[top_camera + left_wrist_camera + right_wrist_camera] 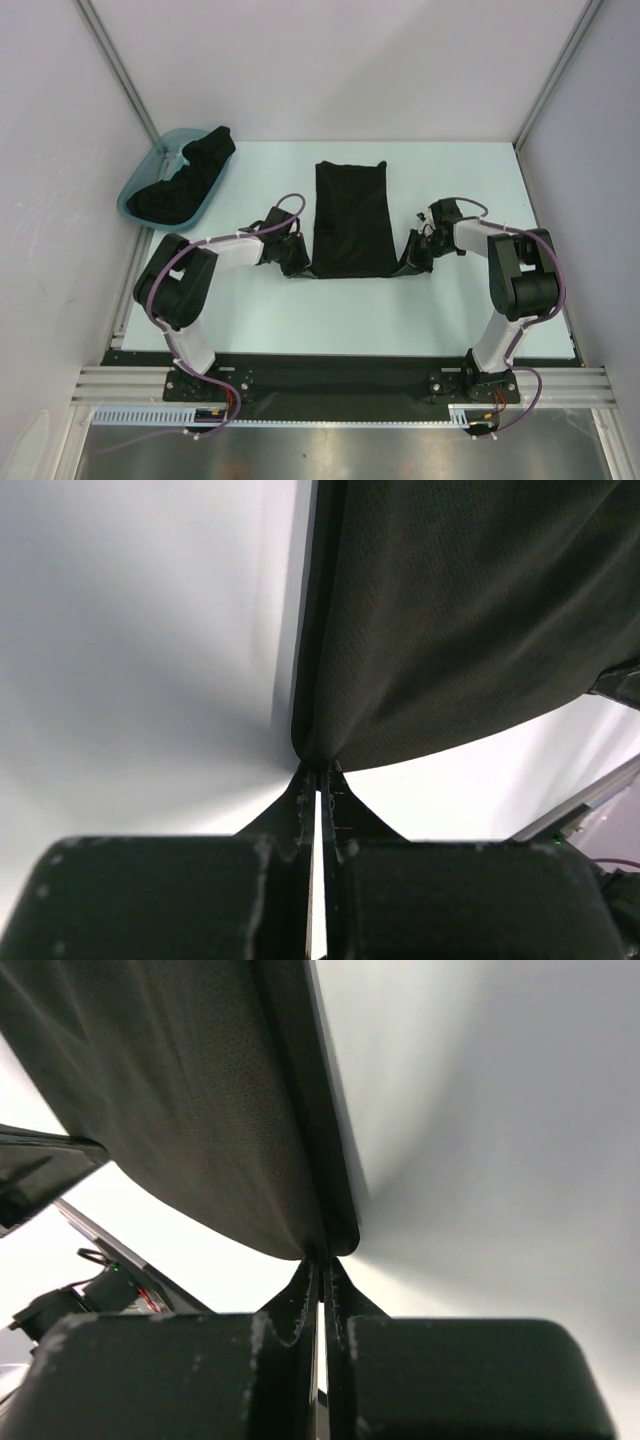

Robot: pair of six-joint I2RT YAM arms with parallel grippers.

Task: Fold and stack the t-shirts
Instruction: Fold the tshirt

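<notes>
— What do the left fingers [306, 790] have hold of?

— They are pressed together on the near left corner of the black t-shirt [470, 630]. Only a sliver of light shows between them, and the cloth's edge is caught at their tips. The right fingers [306, 1278] mirror that, clamped on the near right corner.

— And where is the shirt itself?

— It lies flat on the pale worktop [300, 315] between the two arms, as a long narrow panel running away from them. Its sides seem to be turned in already. The near hem flares out a little toward each grip.

— How would it handle?

— Probably soft, light and limp. The knit looks thin and matte, so it should not slide out of a firm pinch. It has no stiffness, though, so any part not held will sag and drag. The corners are the right place to hold, both at once. That way the hem is kept taut between them and moves as one straight edge rather than bunching in the middle.

— Anything beyond it?

— At the far left a teal tub [132, 198] sits at the worktop's corner. More black cloth [190, 175] is heaped in it and spills over the rim, likely further shirts waiting. How many cannot be told.
</notes>
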